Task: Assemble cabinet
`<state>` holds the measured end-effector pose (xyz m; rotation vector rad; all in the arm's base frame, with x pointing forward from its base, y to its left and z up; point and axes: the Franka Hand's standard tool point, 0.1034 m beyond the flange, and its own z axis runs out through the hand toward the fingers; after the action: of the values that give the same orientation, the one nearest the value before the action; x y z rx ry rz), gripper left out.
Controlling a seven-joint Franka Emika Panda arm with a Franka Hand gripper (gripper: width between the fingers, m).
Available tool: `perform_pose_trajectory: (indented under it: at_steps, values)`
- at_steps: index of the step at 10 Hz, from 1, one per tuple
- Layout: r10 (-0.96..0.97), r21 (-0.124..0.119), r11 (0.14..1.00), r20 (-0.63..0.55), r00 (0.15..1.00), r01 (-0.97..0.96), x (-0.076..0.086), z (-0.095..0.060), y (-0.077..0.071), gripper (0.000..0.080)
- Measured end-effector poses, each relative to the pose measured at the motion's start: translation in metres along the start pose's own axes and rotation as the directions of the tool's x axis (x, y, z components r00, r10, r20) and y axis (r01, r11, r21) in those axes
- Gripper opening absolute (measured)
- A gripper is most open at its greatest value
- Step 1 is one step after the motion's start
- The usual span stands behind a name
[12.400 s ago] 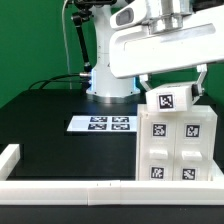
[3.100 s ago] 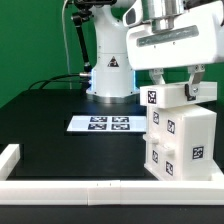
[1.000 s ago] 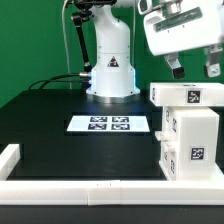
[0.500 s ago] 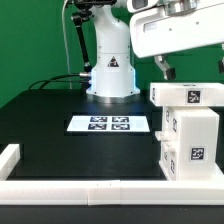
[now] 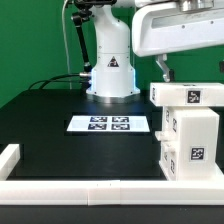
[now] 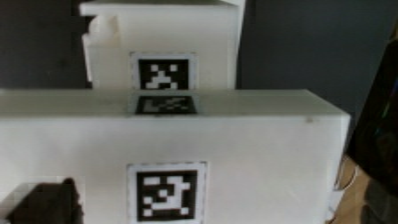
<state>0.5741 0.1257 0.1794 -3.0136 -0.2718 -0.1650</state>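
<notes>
The gripper (image 5: 190, 68) hangs above the cabinet (image 5: 190, 135), clear of it and holding nothing. One grey finger (image 5: 163, 68) shows plainly below the white wrist housing; a second can just be made out at the exterior view's right margin. That puts the jaws wide apart, roughly as wide as the cabinet's top, though the far finger is cut off by the frame and I would not swear to its exact place.

The cabinet stands upright at the worktop's front corner on the exterior view's right, just behind the front rail (image 5: 80, 187). From outside it reads as one tall white box with a flatter block on top that overhangs toward the exterior view's left. More than three tags can be seen on it in the exterior view: one on the front of the top block, one on the front of the lower box, several on the side towards the view's left. The wrist view looks down on the same piece and shows three tags, on stepped white surfaces (image 6: 169, 150); the picture is soft, so which face each sits on is unclear.

One marker board (image 5: 108, 124) lies flat near the middle of the black table (image 5: 50, 120), carrying four tags. Two rail pieces show: the front rail and a short upright end (image 5: 9, 158) at the front corner on the exterior view's left. The arm's base (image 5: 110, 75) stands at the back edge.
</notes>
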Motion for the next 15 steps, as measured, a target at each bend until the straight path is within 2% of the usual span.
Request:
perform_pose_trajectory:
  at_steps: [1,2,5,6,7,11,13,15]
  values:
    - [-0.168,-0.028,0.985,0.014,0.986,0.168,0.0,0.001,-0.002,0.0797]
    - [-0.19,-0.022,0.982,0.01,0.982,0.19,0.0,0.001,0.0,0.0797]
    - [-0.434,-0.026,0.9,0.02,0.901,0.434,0.0,0.001,0.003,0.0797]
    - [-0.587,-0.04,0.808,0.038,0.809,0.588,0.001,0.002,0.004,0.0797]
    - [-0.684,-0.041,0.727,0.05,0.728,0.685,0.002,0.004,0.004,0.0797]
    - [-0.882,-0.025,0.465,0.076,0.466,0.885,0.005,0.006,0.008,0.0797]
    - [-0.934,-0.001,0.35,0.084,0.348,0.937,0.003,0.011,0.011,0.0797]
    - [-0.96,0.012,0.265,0.093,0.263,0.964,0.0,0.019,0.011,0.0797]
